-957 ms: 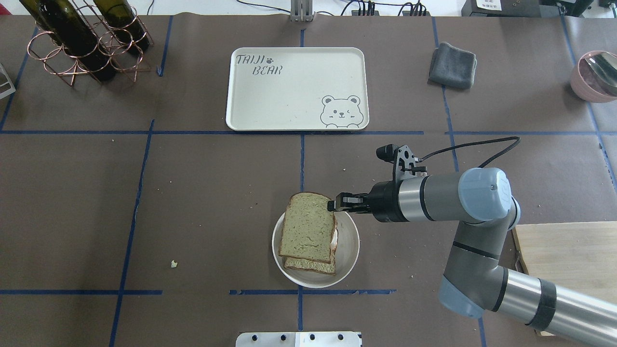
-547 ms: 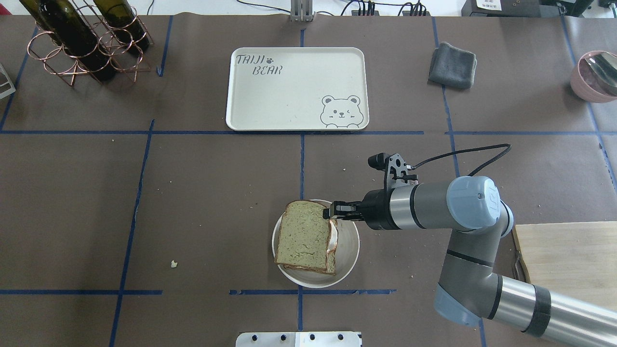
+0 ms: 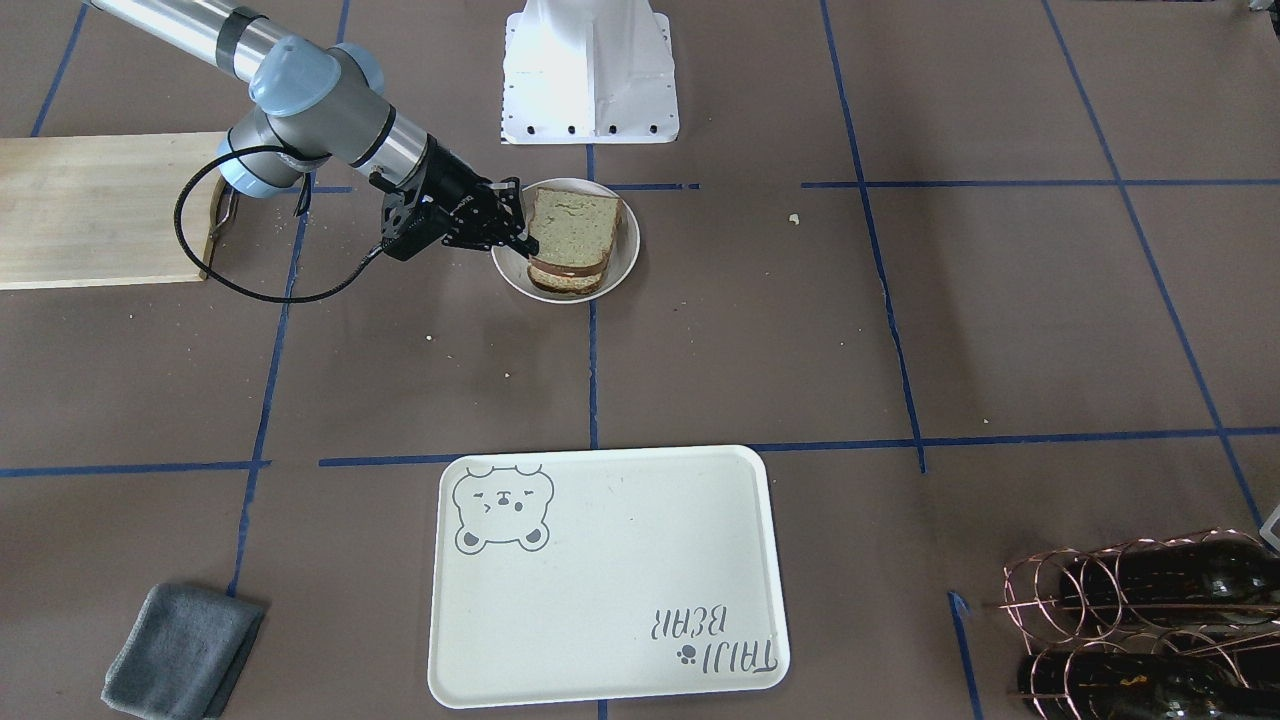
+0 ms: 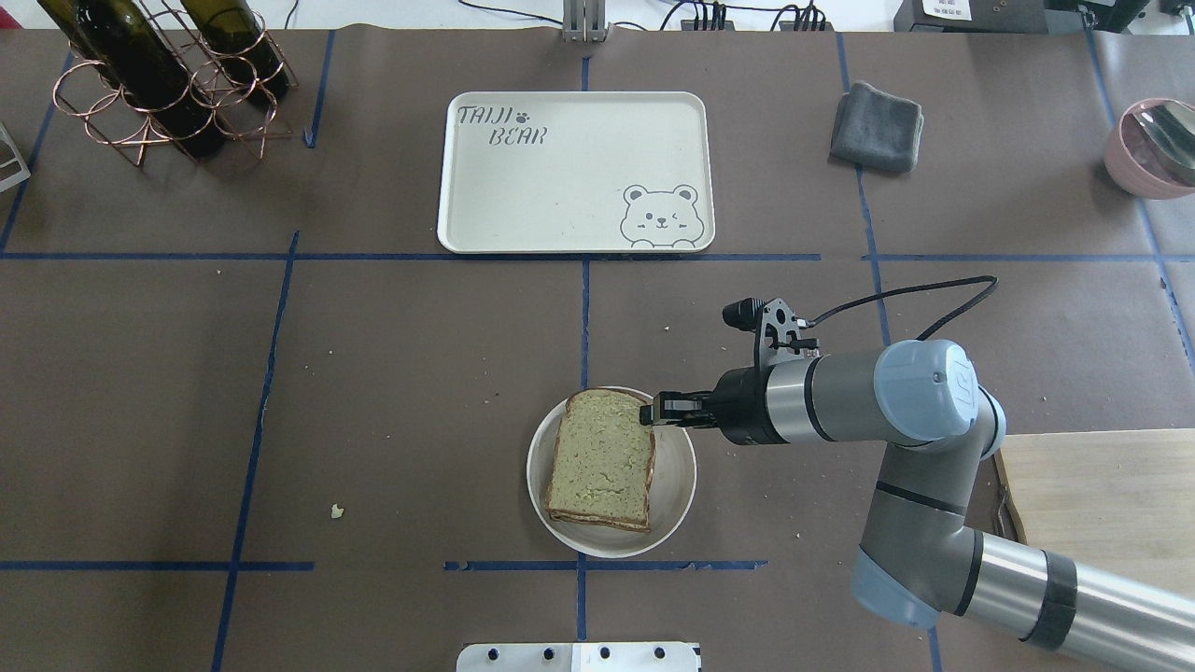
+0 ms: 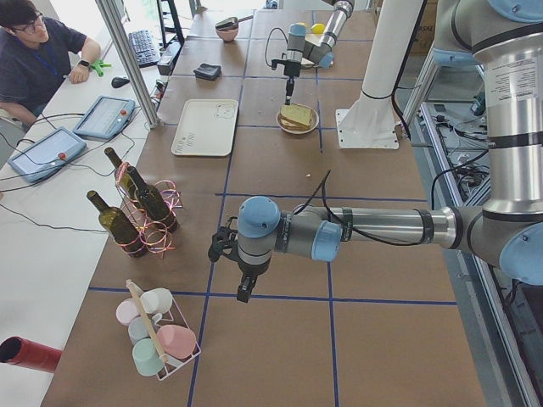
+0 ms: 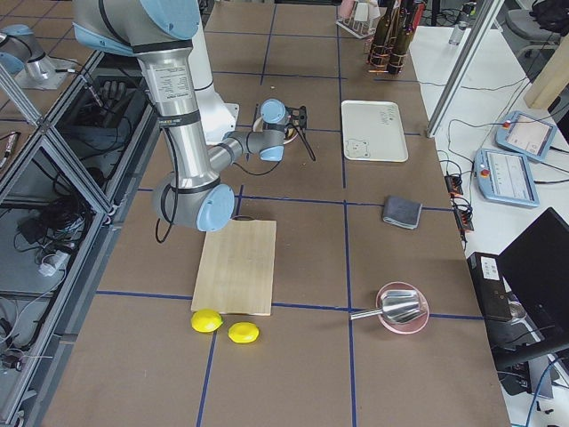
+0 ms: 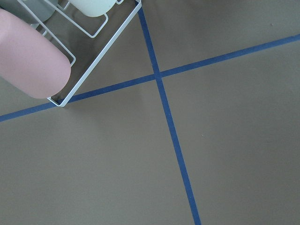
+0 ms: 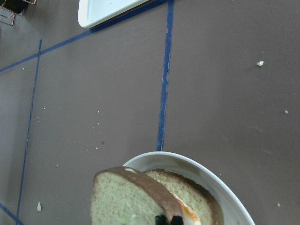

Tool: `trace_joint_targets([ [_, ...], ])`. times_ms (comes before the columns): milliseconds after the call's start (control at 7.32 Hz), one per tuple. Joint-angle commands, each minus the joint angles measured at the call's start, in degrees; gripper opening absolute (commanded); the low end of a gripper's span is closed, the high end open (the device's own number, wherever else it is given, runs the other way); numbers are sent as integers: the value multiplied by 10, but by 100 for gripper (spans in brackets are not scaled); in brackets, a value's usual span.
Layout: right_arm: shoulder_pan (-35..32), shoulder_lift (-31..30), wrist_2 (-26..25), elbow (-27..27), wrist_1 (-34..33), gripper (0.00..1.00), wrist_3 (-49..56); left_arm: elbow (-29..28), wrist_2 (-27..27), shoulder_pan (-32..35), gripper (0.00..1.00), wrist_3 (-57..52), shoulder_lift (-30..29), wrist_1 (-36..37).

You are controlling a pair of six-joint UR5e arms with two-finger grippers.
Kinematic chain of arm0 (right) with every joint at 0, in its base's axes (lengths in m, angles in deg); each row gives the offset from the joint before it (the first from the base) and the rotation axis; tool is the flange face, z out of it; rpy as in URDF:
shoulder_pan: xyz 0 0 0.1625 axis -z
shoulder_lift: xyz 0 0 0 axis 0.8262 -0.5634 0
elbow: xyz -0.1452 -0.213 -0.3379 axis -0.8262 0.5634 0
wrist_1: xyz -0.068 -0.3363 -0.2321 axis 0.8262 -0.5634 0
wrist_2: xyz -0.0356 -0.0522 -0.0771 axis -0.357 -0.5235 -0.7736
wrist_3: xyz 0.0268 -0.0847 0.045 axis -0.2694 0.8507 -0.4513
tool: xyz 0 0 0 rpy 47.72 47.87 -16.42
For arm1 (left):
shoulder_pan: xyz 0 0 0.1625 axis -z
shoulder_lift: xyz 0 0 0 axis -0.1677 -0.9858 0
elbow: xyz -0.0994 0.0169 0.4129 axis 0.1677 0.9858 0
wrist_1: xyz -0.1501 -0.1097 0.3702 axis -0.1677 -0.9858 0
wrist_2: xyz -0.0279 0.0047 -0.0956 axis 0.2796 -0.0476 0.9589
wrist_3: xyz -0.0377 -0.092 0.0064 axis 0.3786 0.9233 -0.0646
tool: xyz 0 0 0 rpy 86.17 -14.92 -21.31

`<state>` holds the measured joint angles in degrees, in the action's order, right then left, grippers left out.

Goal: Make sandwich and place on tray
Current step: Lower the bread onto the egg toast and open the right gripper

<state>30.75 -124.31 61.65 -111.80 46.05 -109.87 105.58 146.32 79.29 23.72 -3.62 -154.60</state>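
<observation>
The sandwich lies on a small round white plate at the near middle of the table. Its top bread slice is held tilted just above the lower slice, and a sliver of white and orange egg shows between them. My right gripper reaches in at a slant from the right and is shut on the top slice's far right corner; its tips show in the right wrist view. The cream tray with the bear drawing lies bare at the far middle. My left gripper is empty and shows only in the exterior left view, so I cannot tell whether it is open or closed.
A pale wooden board lies right of the plate. A grey cloth and a pink bowl with a metal scoop are far right. A wine bottle rack stands far left. A mug rack is by the left gripper.
My right gripper has lowered the top bread slice from a raised, tilted hold until it is still tilted just above the lower slice and egg on the plate, shifting slightly right.
</observation>
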Motion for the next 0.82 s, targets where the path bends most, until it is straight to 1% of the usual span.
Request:
trace_joint_targets([
  [0, 0, -2, -7, 0, -5, 99, 2, -1, 0, 0, 100, 0, 0, 0],
  [137, -7, -1, -7, -5, -34, 100, 2, 0, 0, 0, 100, 0, 0, 0],
  [410, -45, 2, 14, -9, -101, 100, 4, 1, 0, 0, 100, 0, 0, 0],
  [547, -77, 2, 50, -10, -144, 100, 27, 1, -1, 0, 100, 0, -1, 0],
  [683, -110, 1, 73, -22, -200, 100, 67, 3, -1, 0, 100, 2, -1, 0],
])
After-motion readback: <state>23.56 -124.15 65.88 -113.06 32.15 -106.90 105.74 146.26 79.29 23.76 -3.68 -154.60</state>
